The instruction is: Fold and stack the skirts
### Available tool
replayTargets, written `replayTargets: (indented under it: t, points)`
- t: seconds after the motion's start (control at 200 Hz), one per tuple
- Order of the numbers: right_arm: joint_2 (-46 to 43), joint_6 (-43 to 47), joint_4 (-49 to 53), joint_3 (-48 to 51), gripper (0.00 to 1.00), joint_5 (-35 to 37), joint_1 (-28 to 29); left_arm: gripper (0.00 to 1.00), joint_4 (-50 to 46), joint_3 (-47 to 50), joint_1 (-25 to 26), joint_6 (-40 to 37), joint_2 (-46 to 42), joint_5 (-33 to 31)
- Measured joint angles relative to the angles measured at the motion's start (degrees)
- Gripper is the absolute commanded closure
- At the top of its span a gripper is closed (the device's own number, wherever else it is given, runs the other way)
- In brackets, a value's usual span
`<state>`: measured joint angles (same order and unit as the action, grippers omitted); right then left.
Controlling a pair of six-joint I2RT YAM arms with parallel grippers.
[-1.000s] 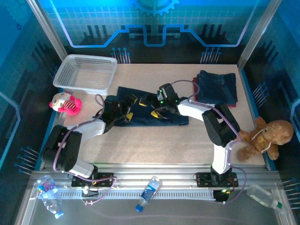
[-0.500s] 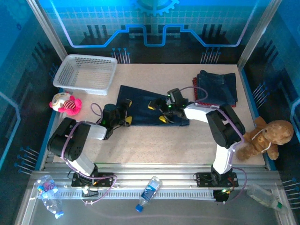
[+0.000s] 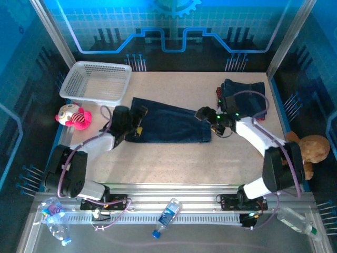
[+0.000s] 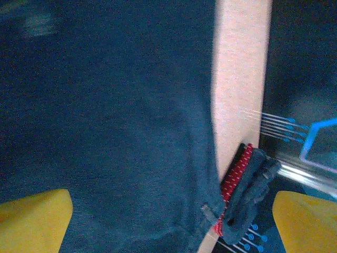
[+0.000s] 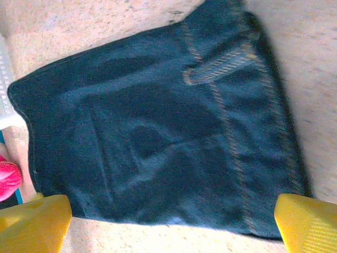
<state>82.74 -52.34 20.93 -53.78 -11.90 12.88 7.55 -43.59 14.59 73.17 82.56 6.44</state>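
Centre of your overhead frame: the denim skirt (image 3: 171, 126) lies flat on the counter (image 3: 174, 158). Your left gripper (image 3: 139, 120) sits at the skirt's left edge and your right gripper (image 3: 205, 119) at its right edge, both spread wide, pinching nothing. Upper right: the folded skirts (image 3: 243, 97), stacked.

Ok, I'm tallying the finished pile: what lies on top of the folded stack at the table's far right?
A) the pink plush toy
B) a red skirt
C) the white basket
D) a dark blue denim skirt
D: the folded denim skirt is the top layer, with the red skirt peeking out at the edge beneath it.
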Motion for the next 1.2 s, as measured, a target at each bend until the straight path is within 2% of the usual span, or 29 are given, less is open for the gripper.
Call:
replayTargets:
  t: [0.085, 0.2, 0.365, 0.51, 0.665, 0.81, 1.2]
  points:
    - [-3.54, -1.66, -0.26, 6.82, 0.07, -1.09, -3.56, 0.09, -9.44, -11.06, 2.05, -8.63, 1.38, -0.83]
    - [-3.96, -4.44, -2.14, 14.93, 0.17, -5.07, -7.43, 0.33, -18.82, -22.67, 6.49, -18.91, 5.14, -1.97]
    - [-3.02, -7.56, -7.61, 19.1, 0.22, -11.67, -8.02, 0.66, -28.89, -28.79, 10.34, -26.86, 14.21, -1.62]
    - [-2.16, -10.05, -13.57, 19.56, 0.23, -14.99, -7.96, 0.84, -33.53, -30.53, 11.67, -29.88, 21.9, 0.76]
    - [-0.85, -11.52, -17.4, 19.58, 0.27, -15.61, -7.3, 0.95, -35.89, -34.12, 12.31, -30.84, 27.26, 2.47]
    - [1.46, -13.03, -20.39, 19.69, 0.31, -15.19, -6.36, 0.99, -36.17, -37.46, 12.81, -31.76, 30.4, 3.37]
    - [5.35, -19.06, -29.62, 21.62, 0.39, -13.64, -3.78, 1.0, -39.01, -37.97, 13.22, -32.68, 31.85, 0.2]
